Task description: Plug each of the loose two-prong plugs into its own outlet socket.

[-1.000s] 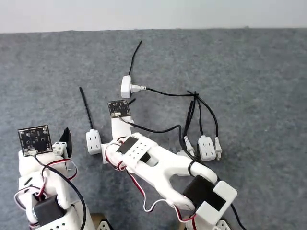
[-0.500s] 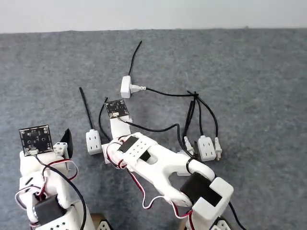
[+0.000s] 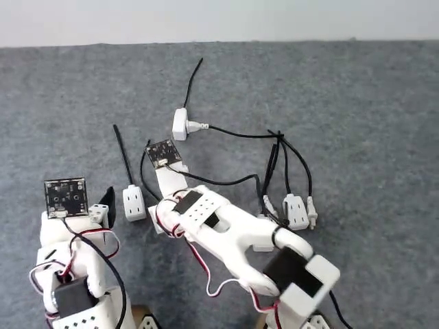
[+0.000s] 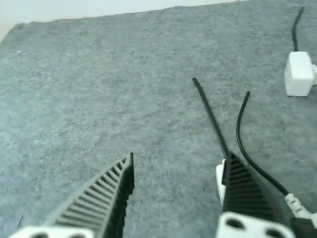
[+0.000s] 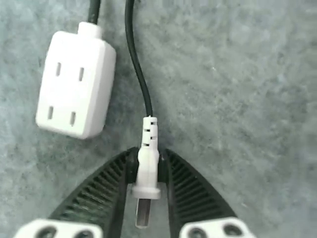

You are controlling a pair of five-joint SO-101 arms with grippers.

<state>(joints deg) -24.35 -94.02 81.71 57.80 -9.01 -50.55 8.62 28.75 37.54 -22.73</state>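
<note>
Grey fuzzy carpet covers the table [image 3: 357,103], and we see four white sockets lying on it. We think one job is done. The far socket [image 3: 180,124] has a white plug [image 3: 197,127] that looks pushed into its side.

More is left, we think. The side socket [image 3: 296,211] lies face up with one loose plug [image 3: 269,205] just beside it and another loose plug [image 3: 312,212] on its other side. Neither one is in its slots.

Our right hand [image 5: 148,154] is pinched shut on the held plug [image 5: 147,166] and squeezes its white body from both sides. The metal prongs point back toward the wrist. The black cord [image 5: 138,74] runs out ahead of the fingers.

The near socket [image 5: 74,84] lies face up just beside that cord. It is a little ahead of the right hand and off to one side, and it does not touch the held plug. We think the held plug must be turned round before its prongs can go in.

Our left hand [image 4: 181,168] is wide open and holds nothing. It hangs over the carpet, and the near socket peeks out just beside one finger.
</note>
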